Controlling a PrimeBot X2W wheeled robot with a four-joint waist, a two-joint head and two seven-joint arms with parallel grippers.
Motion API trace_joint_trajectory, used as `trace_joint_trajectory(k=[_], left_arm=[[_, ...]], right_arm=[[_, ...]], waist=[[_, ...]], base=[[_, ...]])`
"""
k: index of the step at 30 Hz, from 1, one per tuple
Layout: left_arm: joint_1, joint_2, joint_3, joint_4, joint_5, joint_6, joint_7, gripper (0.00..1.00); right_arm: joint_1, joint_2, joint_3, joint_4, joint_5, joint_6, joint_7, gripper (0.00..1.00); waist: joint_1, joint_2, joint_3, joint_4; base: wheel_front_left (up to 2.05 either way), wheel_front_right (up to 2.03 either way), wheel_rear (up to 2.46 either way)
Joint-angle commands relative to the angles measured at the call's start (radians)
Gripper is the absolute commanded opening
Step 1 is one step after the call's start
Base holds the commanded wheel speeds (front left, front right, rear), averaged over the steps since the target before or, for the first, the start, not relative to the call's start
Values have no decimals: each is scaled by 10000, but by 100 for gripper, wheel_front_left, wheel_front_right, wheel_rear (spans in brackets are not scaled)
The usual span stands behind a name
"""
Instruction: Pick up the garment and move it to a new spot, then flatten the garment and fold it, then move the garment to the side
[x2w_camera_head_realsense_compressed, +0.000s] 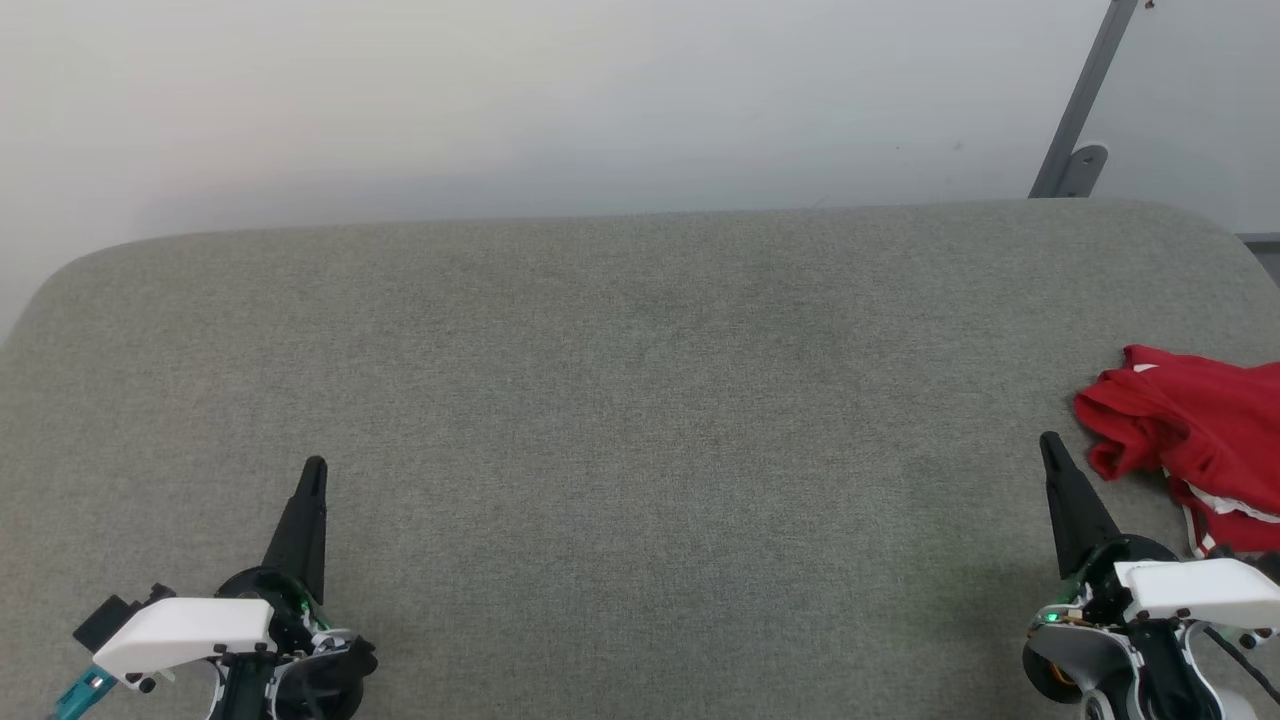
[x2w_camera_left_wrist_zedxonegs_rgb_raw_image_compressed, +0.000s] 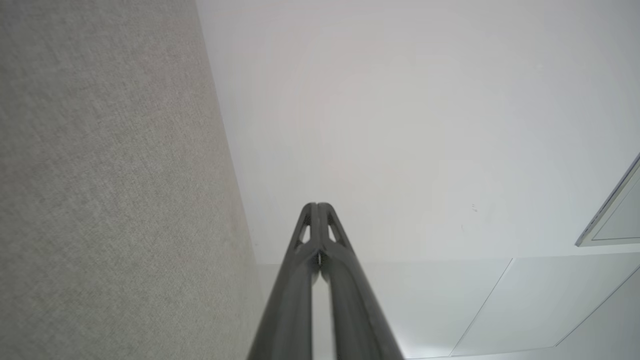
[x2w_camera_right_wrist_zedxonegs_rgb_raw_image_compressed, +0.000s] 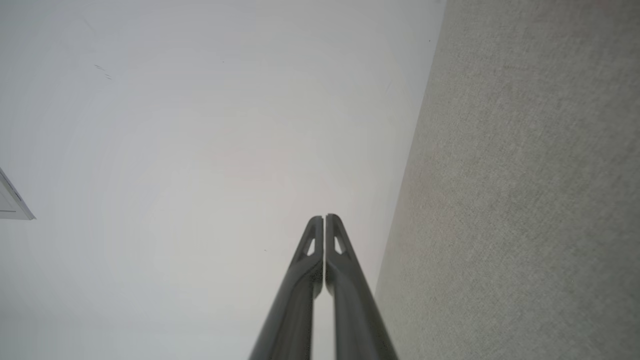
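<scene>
The biggest thing in front of me is the grey fabric surface (x2w_camera_head_realsense_compressed: 620, 400), a wide padded top with rounded far corners. It runs up to a plain pale wall (x2w_camera_head_realsense_compressed: 500, 100), and a grey metal strut (x2w_camera_head_realsense_compressed: 1085, 110) slants down that wall at the upper right. The red jersey T-shirt (x2w_camera_head_realsense_compressed: 1190, 420) lies at the surface's right edge in a rumpled heap, a bit of white trim showing along its lower folds. The head view cuts it off, so I can't be sure, but it looks bunched rather than neatly folded. A shirt lying there would suit one waiting to be picked up as well as one already set aside. The right gripper (x2w_camera_head_realsense_compressed: 1050, 445) sits just beside it, not touching. The left gripper (x2w_camera_head_realsense_compressed: 314, 470) sits well apart at the lower left. Both point toward the wall with their fingers pressed together on nothing, which I take for a parked pose that leaves the broad middle open for spreading cloth.
</scene>
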Motion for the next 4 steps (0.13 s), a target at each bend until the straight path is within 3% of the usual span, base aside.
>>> trace_joint_trajectory(k=[1,4], left_arm=[[-127,-21,34,-4,33,4,31,0],[-127,-23,36,-4,35,4,33,0]], right_arm=[[-42,15,2,5,37,-3,6,0],[-42,15,5,5,37,-3,6,0]], waist=[[0,0,0,0],[0,0,0,0]], base=[[0,0,0],[0,0,0]])
